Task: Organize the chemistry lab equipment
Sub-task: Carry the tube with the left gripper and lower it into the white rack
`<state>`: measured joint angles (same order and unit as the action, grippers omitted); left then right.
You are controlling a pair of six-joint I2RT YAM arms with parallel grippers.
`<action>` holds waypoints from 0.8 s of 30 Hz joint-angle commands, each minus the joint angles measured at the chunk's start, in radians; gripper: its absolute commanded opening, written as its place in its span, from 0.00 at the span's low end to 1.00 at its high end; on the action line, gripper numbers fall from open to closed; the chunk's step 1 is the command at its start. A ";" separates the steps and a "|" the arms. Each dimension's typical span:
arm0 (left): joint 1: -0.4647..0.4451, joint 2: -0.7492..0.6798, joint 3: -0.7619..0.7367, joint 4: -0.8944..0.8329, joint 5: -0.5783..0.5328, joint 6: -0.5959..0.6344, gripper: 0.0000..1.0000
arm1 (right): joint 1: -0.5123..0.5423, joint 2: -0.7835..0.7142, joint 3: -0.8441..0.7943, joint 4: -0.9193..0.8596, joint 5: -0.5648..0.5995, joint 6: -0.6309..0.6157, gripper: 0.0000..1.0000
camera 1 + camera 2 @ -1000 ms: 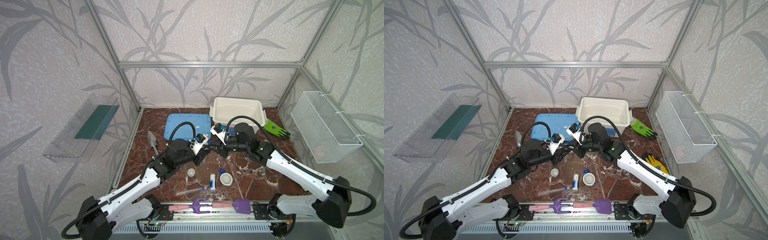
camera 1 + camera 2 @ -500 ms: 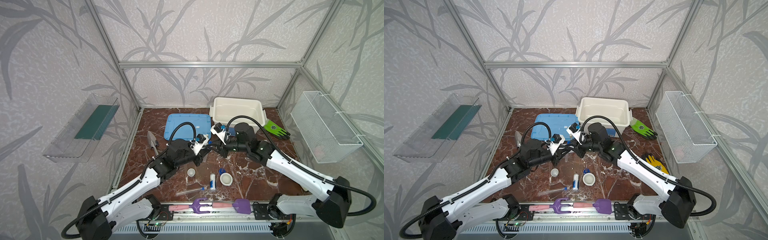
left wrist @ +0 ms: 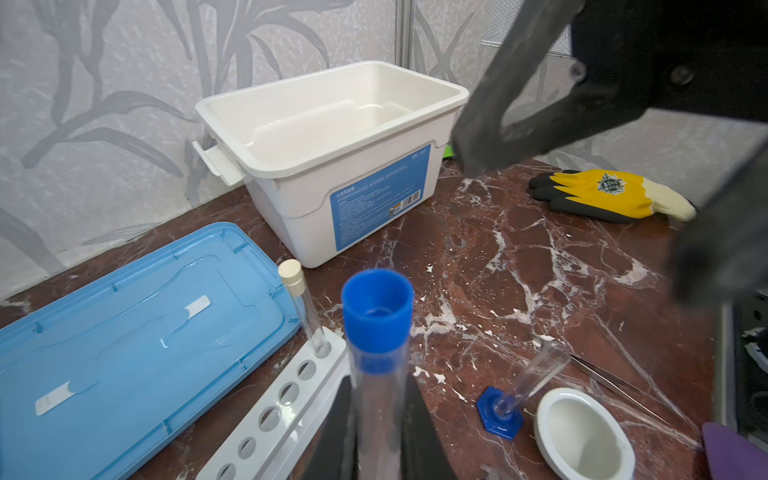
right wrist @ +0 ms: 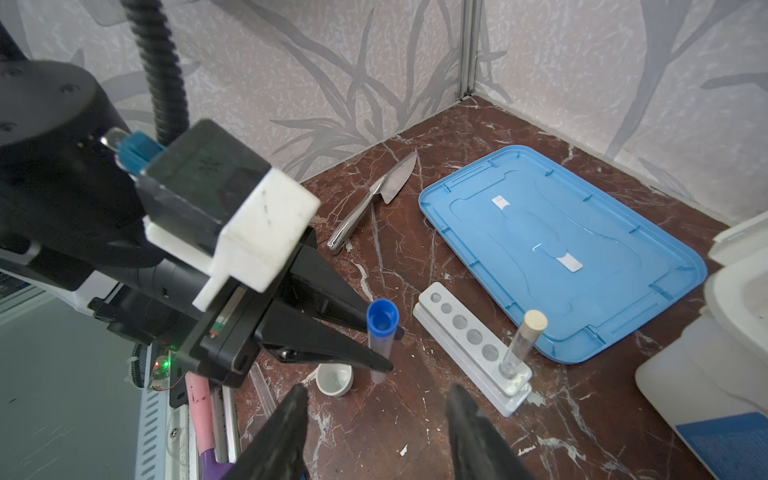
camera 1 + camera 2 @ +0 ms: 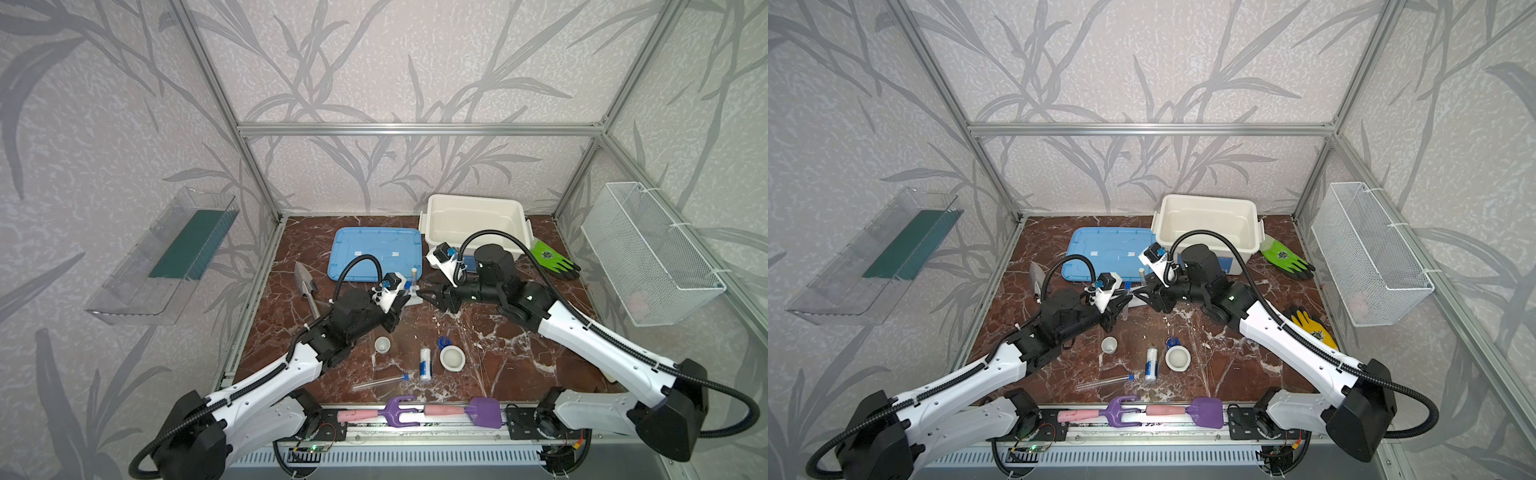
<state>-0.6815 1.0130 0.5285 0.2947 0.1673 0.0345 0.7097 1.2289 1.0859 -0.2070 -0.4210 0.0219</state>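
My L end effector (image 3: pixel 380 415) is pinched tight, arm stretched fwd; R end effector (image 4: pixel 377 392) faces it, jaws apart.

We count two arms, the left arm (image 5: pixel 266 376) and the right arm (image 5: pixel 594 340), each with smooth white shells on the long links and bulky black housings at the joints. A ribbed black cable (image 4: pixel 160 62) runs to each wrist camera (image 4: pixel 224 208), a dark box in a white bracket with a blue plug. Our left gripper (image 4: pixel 380 347) and right gripper (image 4: pixel 376 399) have tapered matte-black fingers (image 4: pixel 473 436); small screws dot the black casings.
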 commanded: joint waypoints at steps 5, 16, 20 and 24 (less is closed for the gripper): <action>0.040 0.121 -0.024 0.352 -0.087 0.024 0.06 | -0.047 -0.075 -0.006 0.036 0.028 0.036 0.55; 0.099 0.380 -0.027 0.688 -0.050 -0.021 0.06 | -0.065 -0.082 -0.046 0.052 0.029 0.038 0.55; 0.105 0.453 -0.024 0.774 -0.039 -0.039 0.06 | -0.074 -0.077 -0.048 0.057 0.023 0.038 0.55; 0.105 0.504 -0.023 0.824 -0.033 -0.068 0.06 | -0.079 -0.071 -0.052 0.066 0.021 0.042 0.55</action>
<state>-0.5800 1.4975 0.5072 1.0050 0.1184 -0.0002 0.6361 1.1656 1.0401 -0.1764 -0.3931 0.0563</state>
